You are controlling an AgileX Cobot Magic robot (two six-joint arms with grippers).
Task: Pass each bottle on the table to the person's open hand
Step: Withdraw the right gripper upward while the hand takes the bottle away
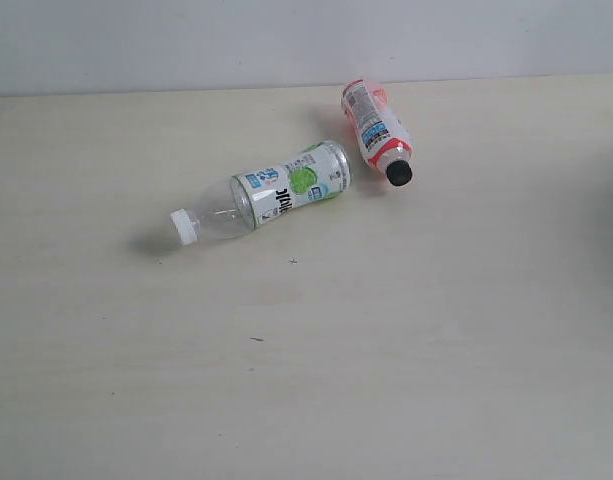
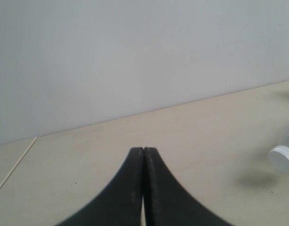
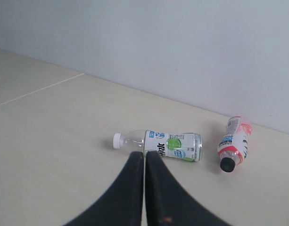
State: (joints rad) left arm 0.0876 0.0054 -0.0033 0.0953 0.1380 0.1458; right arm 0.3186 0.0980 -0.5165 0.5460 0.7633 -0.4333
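Note:
Two bottles lie on their sides on the beige table point(image 1: 406, 350). The lime-label bottle point(image 1: 276, 192) has its white cap point(image 1: 185, 227) toward the left. The red-orange-label bottle point(image 1: 376, 130) lies behind it, black cap toward the front. In the right wrist view the lime-label bottle point(image 3: 170, 145) and the red-orange-label bottle point(image 3: 235, 142) lie beyond my right gripper point(image 3: 144, 154), which is shut and empty. My left gripper point(image 2: 143, 149) is shut and empty; only the lime-label bottle's white cap point(image 2: 282, 158) shows at that view's edge. Neither gripper shows in the exterior view. The hand is out of view.
A pale grey wall point(image 1: 186, 40) rises behind the table's far edge. A thin seam line point(image 2: 14, 167) runs across the tabletop in the left wrist view and a similar seam line point(image 3: 40, 89) in the right wrist view.

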